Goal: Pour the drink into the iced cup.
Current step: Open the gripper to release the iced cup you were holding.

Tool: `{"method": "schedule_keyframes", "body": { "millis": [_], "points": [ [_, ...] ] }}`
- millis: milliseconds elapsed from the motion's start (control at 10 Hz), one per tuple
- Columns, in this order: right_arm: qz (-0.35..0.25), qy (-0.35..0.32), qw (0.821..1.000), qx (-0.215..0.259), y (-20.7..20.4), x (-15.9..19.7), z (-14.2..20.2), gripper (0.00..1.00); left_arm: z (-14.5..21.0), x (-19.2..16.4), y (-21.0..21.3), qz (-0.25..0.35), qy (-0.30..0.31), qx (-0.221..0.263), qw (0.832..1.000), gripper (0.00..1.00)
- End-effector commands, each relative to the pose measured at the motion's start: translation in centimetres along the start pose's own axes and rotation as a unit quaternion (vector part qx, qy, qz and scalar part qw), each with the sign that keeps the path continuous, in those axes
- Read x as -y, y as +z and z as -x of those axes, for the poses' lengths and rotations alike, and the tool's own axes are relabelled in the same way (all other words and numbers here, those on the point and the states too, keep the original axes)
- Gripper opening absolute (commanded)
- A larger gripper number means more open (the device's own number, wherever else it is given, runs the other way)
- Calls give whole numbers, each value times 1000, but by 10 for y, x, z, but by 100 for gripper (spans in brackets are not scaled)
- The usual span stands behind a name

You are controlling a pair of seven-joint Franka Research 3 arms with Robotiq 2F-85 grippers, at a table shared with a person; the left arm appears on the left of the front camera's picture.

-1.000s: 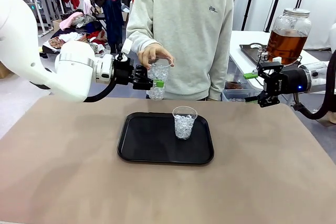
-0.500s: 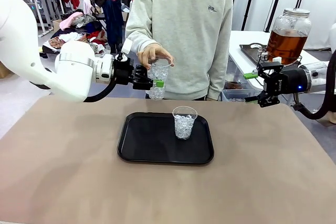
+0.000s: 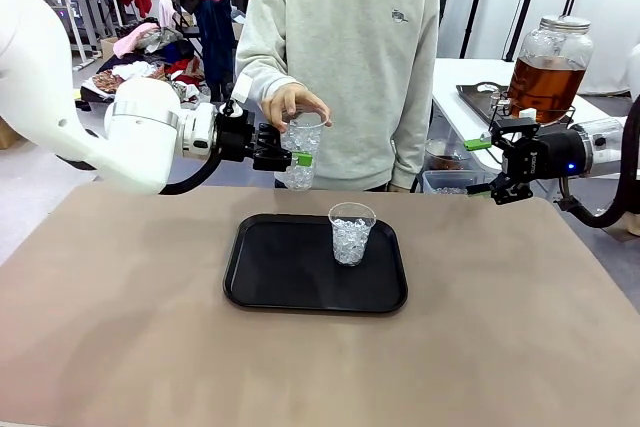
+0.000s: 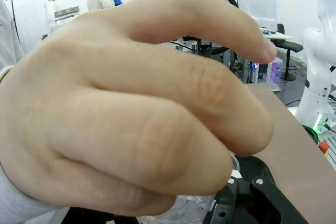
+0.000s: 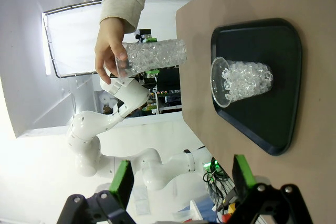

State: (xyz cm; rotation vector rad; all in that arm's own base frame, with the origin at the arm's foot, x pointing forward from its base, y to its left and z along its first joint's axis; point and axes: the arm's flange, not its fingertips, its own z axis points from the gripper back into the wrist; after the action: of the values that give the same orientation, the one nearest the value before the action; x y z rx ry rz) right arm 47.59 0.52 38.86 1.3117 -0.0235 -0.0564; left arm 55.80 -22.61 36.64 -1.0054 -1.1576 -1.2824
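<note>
Front: left tool (image 3: 299,158) is clamped side-on around the upper iced cup (image 3: 300,177), held in the air over the far edge of the bench (image 3: 120,327). A person's hand (image 3: 293,103) caps the rim just above the tool, so I judge this a handover. A second iced cup (image 3: 351,234) stands upright on the black tray (image 3: 270,277), below that tool. Right tool (image 3: 482,167) gapes empty. The drink (image 3: 545,87) waits in its jar (image 3: 553,42) beyond it, untouched. Left wrist: the hand looms directly ahead of the tool. Right wrist: green pads (image 5: 122,182) spread wide, facing both cups.
</note>
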Motion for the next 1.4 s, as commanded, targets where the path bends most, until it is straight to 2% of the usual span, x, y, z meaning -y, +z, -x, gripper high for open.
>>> {"method": "schedule_keyframes", "body": {
  "millis": [0,300,400,500,600,1000,1300],
  "points": [
    [0,2,1000,1,1,-2,-1,100,-3,1,0,0,-2,1,1000,64],
    [0,2,1000,1,1,-2,-1,100,0,-1,1,0,-1,1,1000,64],
    [0,2,1000,1,1,-2,-1,100,2,-3,3,2,3,4,1000,75],
    [0,2,1000,1,1,-2,-1,100,2,-3,6,6,10,12,1000,95],
    [0,2,1000,1,1,-2,-1,100,2,-3,10,8,15,13,1000,100],
    [0,2,1000,1,1,-2,-1,100,-1,17,44,10,28,26,999,100],
    [0,2,1000,1,1,-2,-1,100,-5,41,87,-1,27,14,1000,100]
  ]
}}
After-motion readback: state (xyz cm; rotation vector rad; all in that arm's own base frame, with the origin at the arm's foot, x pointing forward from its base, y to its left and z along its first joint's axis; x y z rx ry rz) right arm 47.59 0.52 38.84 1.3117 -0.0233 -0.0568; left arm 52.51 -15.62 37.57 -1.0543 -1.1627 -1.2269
